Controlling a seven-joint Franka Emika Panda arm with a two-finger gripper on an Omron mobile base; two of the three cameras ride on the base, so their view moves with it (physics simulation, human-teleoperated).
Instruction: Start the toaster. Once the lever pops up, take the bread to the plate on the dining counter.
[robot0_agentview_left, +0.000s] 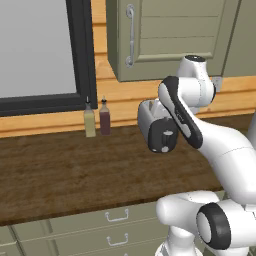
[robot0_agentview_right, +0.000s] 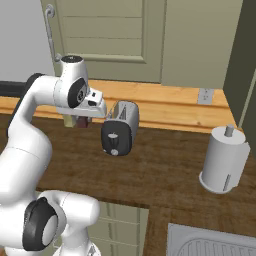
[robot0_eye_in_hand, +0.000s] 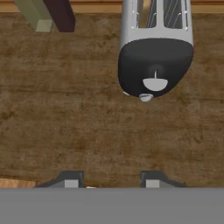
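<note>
The silver-grey toaster (robot0_eye_in_hand: 155, 48) stands on the dark wood counter (robot0_eye_in_hand: 65, 113) near the back wall, also seen as the toaster (robot0_agentview_left: 156, 127) and the toaster (robot0_agentview_right: 121, 126). Its black end panel (robot0_eye_in_hand: 155, 70) faces me, with a pale half-round lever and a small knob (robot0_eye_in_hand: 145, 97) below it. My gripper (robot0_eye_in_hand: 111, 180) hovers above the counter in front of that panel, a good way short of it. It is open, and only wood shows between its fingertips (robot0_eye_in_hand: 72, 179). The bread is hidden; the slots show only dark wire. The plate and the dining counter are out of view.
An olive bottle (robot0_agentview_left: 89, 121) and a dark red bottle (robot0_agentview_left: 105, 119) stand against the wall left of the toaster. A paper towel roll (robot0_agentview_right: 223, 160) stands to the right, with a sink (robot0_agentview_right: 210, 244) in front of it. Wall cabinets (robot0_agentview_left: 170, 35) hang overhead.
</note>
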